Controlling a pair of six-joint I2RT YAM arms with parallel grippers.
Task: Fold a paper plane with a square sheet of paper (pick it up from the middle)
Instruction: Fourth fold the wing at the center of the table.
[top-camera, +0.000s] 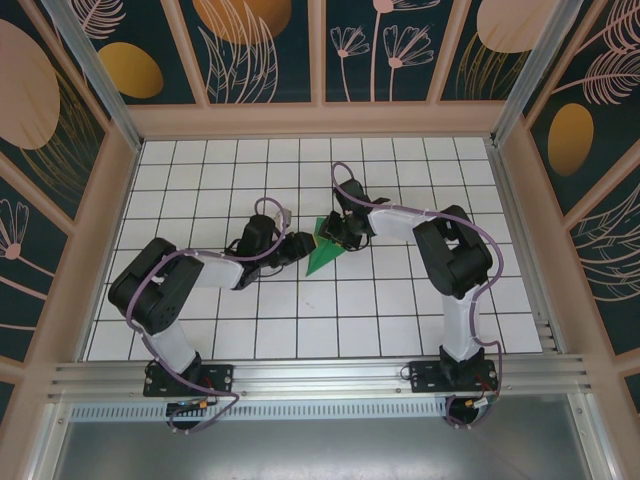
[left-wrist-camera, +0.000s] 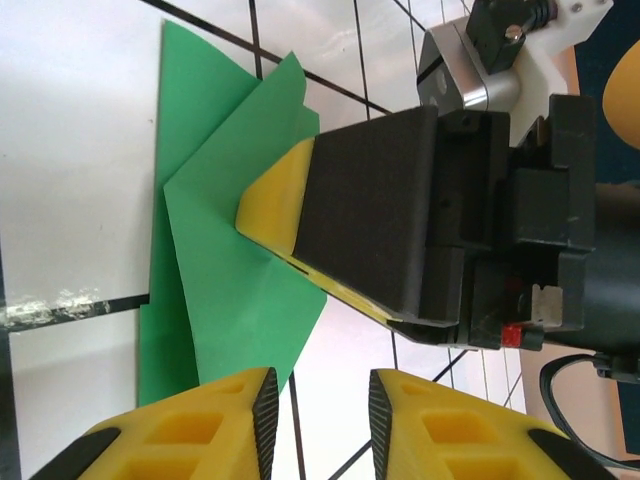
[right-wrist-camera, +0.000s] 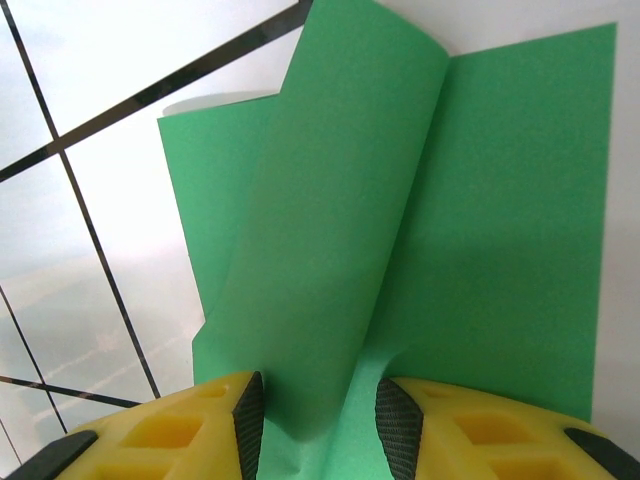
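White tiles ruled with black grid lines cover the table (top-camera: 200, 180). It is boxed in by wood-framed walls (top-camera: 260, 60) painted with pale leaves and orange ovals on dark blue-green.

The right jaws stand partly open. In the right wrist view their two black pads (right-wrist-camera: 250, 420) sit apart at the bottom edge. A raised fold of the bright green sheet of paper (right-wrist-camera: 330, 250) runs up out of the gap between them. The fold curls loosely in that gap, and the pads are not closed on it. In the left wrist view, one yellow-tipped finger (left-wrist-camera: 272, 200) of these jaws lies on top of the sheet, and a paper edge passes into the slot beneath it.

The left jaws are also partly open and hold nothing; white tile and a black grid line show between their pads (left-wrist-camera: 266, 405). The sheet's lower corner ends just beside the pad at the left of that view. Whether it touches that pad I cannot tell.

From above, the sheet lies near the middle of the table as a partly folded, pointed shape. The left jaws are just to its left, and the right jaws are over its upper right part. The left arm (top-camera: 165, 290) and the right arm (top-camera: 450, 255) bend in toward it from their bases at the near edge.

There is one sheet, two arms, and two pairs of jaws with two pads each.
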